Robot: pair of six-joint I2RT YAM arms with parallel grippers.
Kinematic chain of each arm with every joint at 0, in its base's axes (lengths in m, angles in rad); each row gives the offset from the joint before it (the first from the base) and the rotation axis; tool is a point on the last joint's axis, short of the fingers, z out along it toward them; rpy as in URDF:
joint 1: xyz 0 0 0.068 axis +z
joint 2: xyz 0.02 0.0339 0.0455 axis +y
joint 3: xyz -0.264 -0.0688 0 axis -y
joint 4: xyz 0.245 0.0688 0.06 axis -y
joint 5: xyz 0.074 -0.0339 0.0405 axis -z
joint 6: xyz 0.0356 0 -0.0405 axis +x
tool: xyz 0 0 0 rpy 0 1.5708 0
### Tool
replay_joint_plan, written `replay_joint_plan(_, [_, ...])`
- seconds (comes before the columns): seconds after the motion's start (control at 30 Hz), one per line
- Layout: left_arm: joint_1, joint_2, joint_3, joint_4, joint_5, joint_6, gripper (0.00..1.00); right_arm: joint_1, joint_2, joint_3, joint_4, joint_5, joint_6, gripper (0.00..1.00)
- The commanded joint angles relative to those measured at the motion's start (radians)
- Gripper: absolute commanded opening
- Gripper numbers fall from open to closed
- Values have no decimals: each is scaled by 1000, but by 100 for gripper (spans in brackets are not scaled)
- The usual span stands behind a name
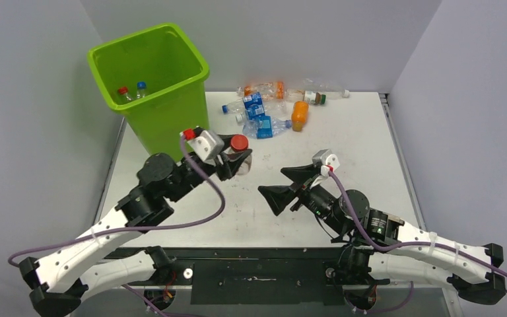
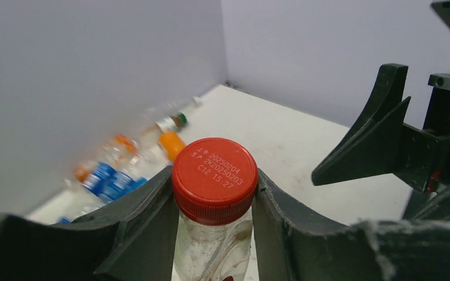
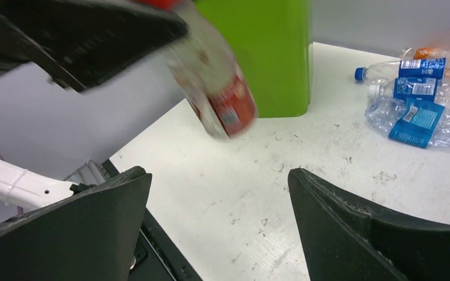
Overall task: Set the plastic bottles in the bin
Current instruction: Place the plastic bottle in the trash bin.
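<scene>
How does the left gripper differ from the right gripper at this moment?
The left gripper is shut on a red-capped bottle; the right gripper stands open and holds nothing. The left gripper is close to the bin; the right gripper is farther from it. Both have black fingers.

The white worktop (image 1: 343, 158) is scuffed and flecked with dark marks. A lime-green bin (image 1: 168, 115) stands upright at its far left corner. Along the far edge, right of the bin, bottles (image 1: 264, 125) lie on their sides in a loose heap: blue-labelled ones, an orange bottle (image 1: 299, 115), clear ones behind.
</scene>
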Motion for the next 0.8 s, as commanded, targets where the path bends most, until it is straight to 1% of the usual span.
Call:
replay_joint_plan(0.0, [-2, -110, 5, 92, -50, 358, 0, 3, -34, 4, -134, 2, 34, 90])
replay_joint_plan(0.07, [-2, -124, 6, 118, -63, 429, 0, 4, -72, -36, -111, 72, 37, 90])
replay_joint_plan(0.13, [-1, -99, 52, 123, -154, 496, 0, 3, -101, -70, -105, 165, 50, 90])
replay_joint_plan(0.2, [18, -48, 148, 111, -266, 561, 0, 2, -122, -98, -101, 233, 65, 90])
replay_joint_plan(0.27, [82, 18, 253, 98, -339, 579, 0, 2, -135, -119, -101, 273, 74, 90])
replay_joint_plan(0.33, [195, 87, 360, 84, -381, 514, 0, 2, -137, -134, -102, 317, 91, 90])
replay_joint_plan(0.4, [326, 147, 456, 70, -402, 407, 0, 1, -135, -146, -108, 362, 110, 90])
replay_joint_plan(0.47, [464, 197, 507, 84, -399, 303, 0, 1, -134, -149, -127, 395, 128, 90])
replay_joint_plan(0.5, [506, 212, 520, 107, -397, 264, 0, 1, -132, -146, -142, 407, 134, 90])
replay_joint_plan(0.6, [586, 274, 559, 172, -412, 205, 0, 0, -128, -137, -175, 449, 145, 90])
replay_joint_plan(0.67, [616, 325, 582, 194, -428, 194, 0, -1, -133, -140, -174, 446, 145, 90])
replay_joint_plan(0.77, [652, 400, 622, 217, -414, 171, 0, -1, -145, -149, -161, 425, 148, 90])
